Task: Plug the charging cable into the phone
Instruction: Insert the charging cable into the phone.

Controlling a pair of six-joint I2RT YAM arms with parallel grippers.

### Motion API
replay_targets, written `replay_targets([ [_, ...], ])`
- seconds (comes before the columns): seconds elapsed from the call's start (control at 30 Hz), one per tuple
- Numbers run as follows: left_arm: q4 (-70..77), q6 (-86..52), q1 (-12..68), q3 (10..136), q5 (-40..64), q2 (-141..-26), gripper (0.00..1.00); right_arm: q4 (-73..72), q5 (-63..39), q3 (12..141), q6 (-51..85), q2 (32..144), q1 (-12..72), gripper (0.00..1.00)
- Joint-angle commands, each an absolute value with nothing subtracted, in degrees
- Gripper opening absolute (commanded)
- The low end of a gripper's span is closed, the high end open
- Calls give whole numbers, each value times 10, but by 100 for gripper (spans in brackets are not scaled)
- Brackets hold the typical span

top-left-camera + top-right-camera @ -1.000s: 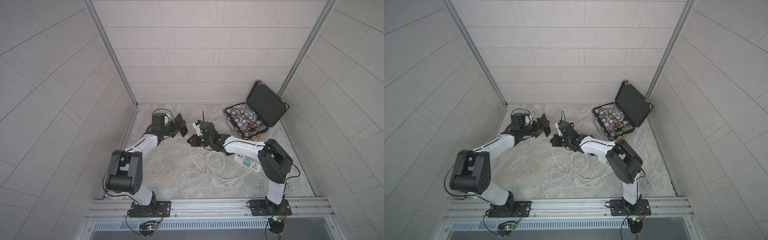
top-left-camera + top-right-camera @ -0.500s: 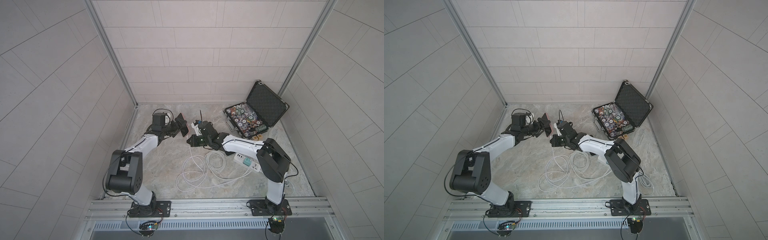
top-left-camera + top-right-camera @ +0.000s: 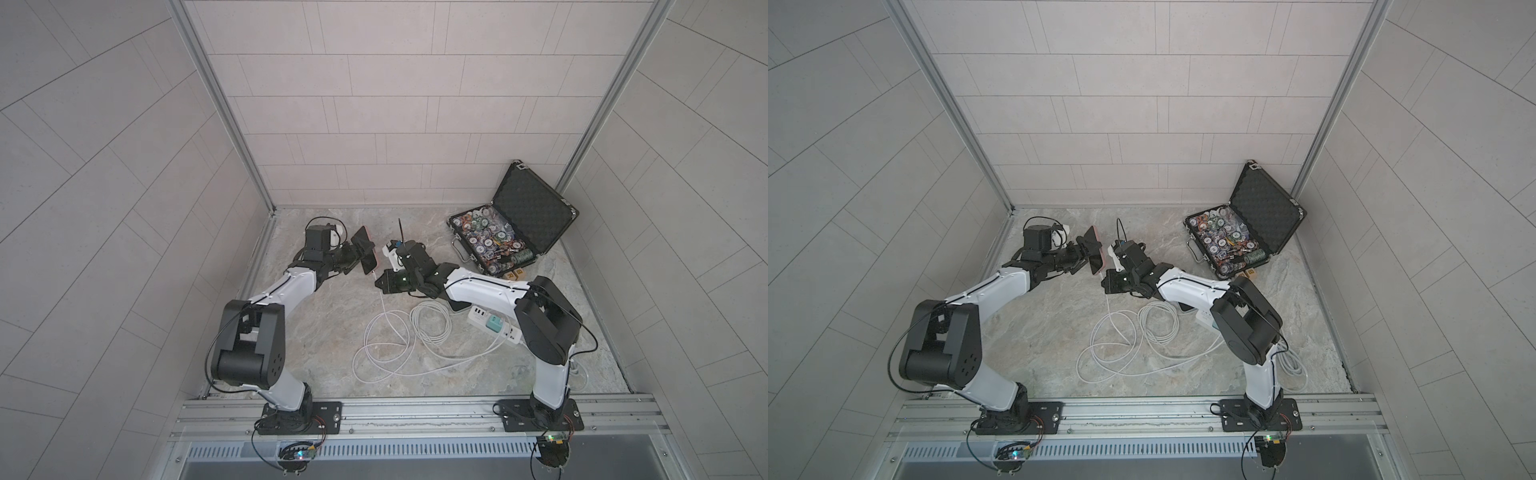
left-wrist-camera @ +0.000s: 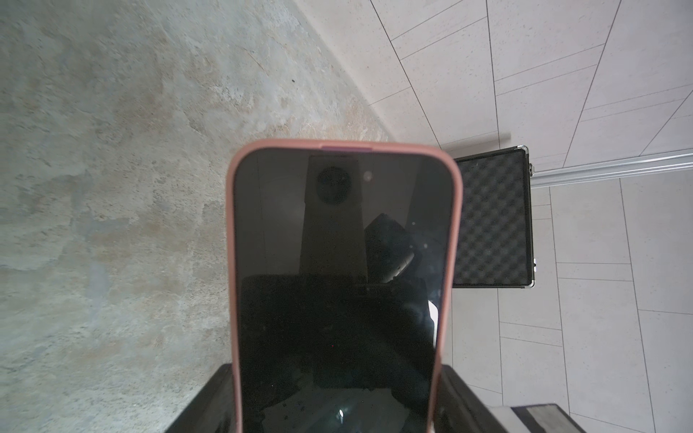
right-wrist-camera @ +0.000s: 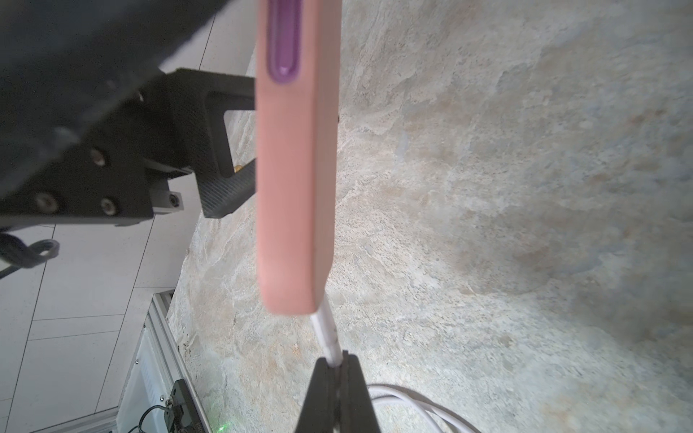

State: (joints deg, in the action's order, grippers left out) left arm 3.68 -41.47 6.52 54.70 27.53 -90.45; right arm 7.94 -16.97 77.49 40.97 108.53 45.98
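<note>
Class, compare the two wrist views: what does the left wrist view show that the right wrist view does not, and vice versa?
Left wrist only: the black screen of the phone and the foam-lined case lid. Right wrist only: the phone's side edge, the plug at its end, the right end effector shut on the cable, and the left end effector clamping the phone. Both: the phone and the stone floor.

- arms [image 3: 486, 289]: white links, bulky black joints [image 3: 249, 345];
- black base plates [image 3: 299, 415]; thin black cables [image 3: 206, 361];
- right gripper [image 5: 338, 363]: black wedge fingers [image 5: 318, 393];
- silver screws [image 5: 99, 159] in a black housing [image 5: 75, 180]
</note>
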Motion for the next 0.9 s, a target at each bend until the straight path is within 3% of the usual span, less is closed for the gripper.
replay_targets([
  [0.0, -10, -397, 76, 552, 311, -889, 45, 39, -137, 806, 398, 1058, 445, 0],
  [0.87, -34, -452, 74, 546, 279, -883, 45, 32, -144, 846, 415, 1104, 457, 0],
])
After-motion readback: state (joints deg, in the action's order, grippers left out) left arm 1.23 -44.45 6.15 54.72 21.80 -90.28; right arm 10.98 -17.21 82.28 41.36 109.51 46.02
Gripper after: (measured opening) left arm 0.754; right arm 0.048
